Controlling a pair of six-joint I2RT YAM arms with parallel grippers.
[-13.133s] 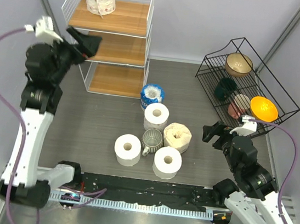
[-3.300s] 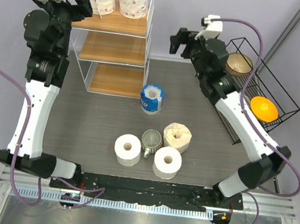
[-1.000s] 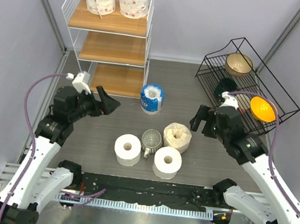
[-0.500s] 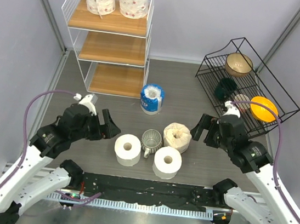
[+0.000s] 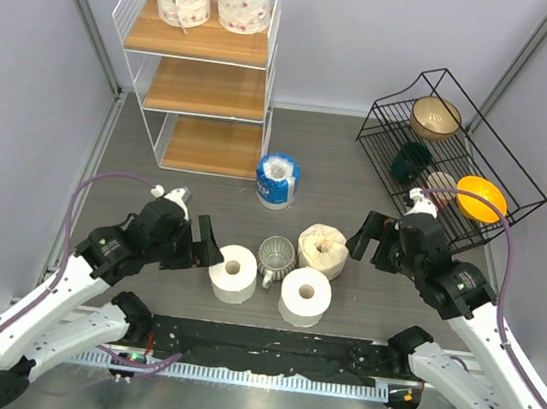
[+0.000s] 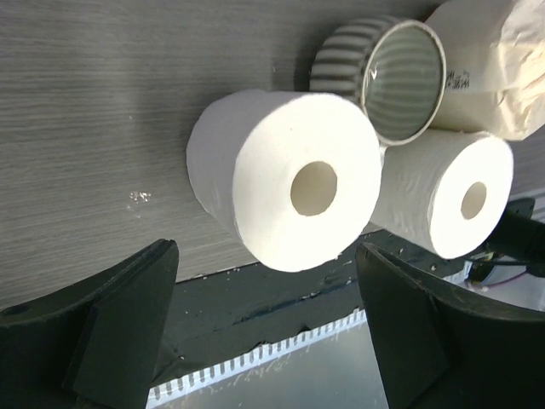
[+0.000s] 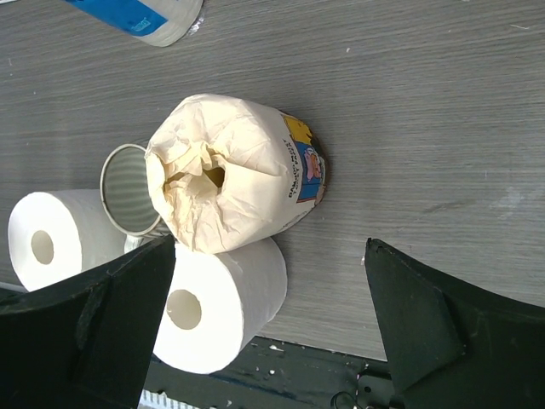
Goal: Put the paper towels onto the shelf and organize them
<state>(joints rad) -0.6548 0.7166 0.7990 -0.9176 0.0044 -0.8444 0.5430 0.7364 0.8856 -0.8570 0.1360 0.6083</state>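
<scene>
Left hand, open, should straddle the centre-frame white roll squarely, missing the mug, before closing; right hand hangs open.

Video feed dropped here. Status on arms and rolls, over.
Open left fingers aimed at near white roll. Open right fingers aimed at cream roll. Glass mug sits between them.

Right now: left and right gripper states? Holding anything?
Left gripper: open, empty, aimed at the plain white cylindrical paper roll.
Right gripper: open, empty, aimed at the cream ragged paper roll.
</scene>
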